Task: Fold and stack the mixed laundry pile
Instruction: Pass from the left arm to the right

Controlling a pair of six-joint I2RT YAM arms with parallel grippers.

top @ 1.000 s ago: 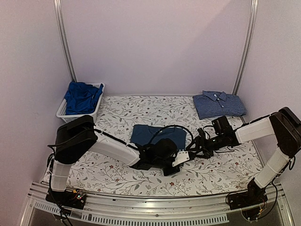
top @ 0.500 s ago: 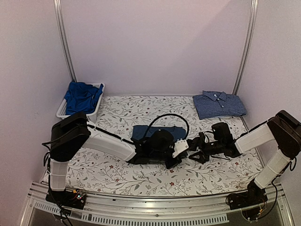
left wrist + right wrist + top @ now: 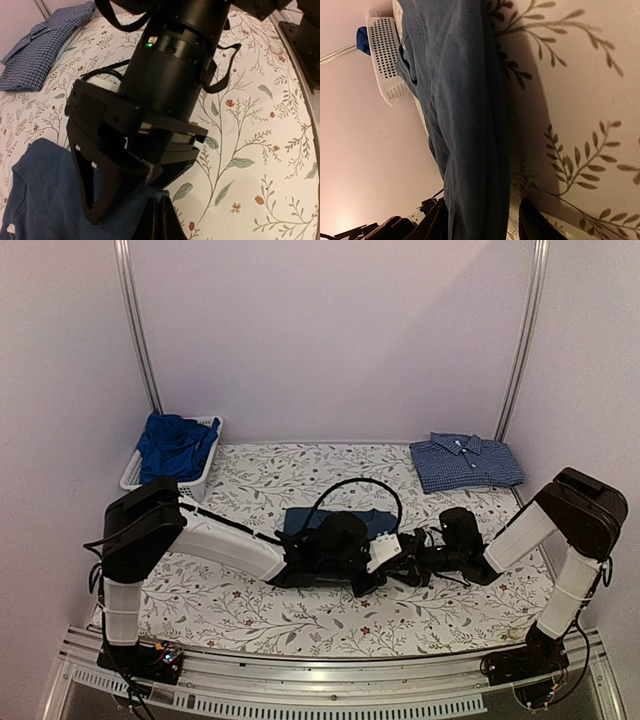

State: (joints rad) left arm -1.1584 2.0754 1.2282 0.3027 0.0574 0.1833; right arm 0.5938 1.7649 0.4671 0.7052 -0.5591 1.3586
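The left gripper (image 3: 161,220) lies low over the white tablecloth with a printed leaf-and-flower pattern (image 3: 250,610), its jaws closed tight. The dark navy cotton T-shirt (image 3: 40,200), its near edge lifted off the table, lies just beyond and to the left of its tips. One edge of the shirt runs right up to the fingertips, though the wrist view is too dark there to say whether cloth is pinched between them.

The right gripper (image 3: 482,215) faces the left one, nearly tip to tip with it. Its jaws are partly open, with one finger on each side of the T-shirt's rolled edge. A sliver of gap shows between the cloth and one finger.

The folded blue small-checked collared button shirt (image 3: 465,462) lies well apart from both grippers, beyond the right one and toward the back corner. Far to the left of the left gripper, at the opposite back corner, stands the white plastic mesh basket (image 3: 132,475), holding a bright royal-blue crumpled garment (image 3: 172,445).
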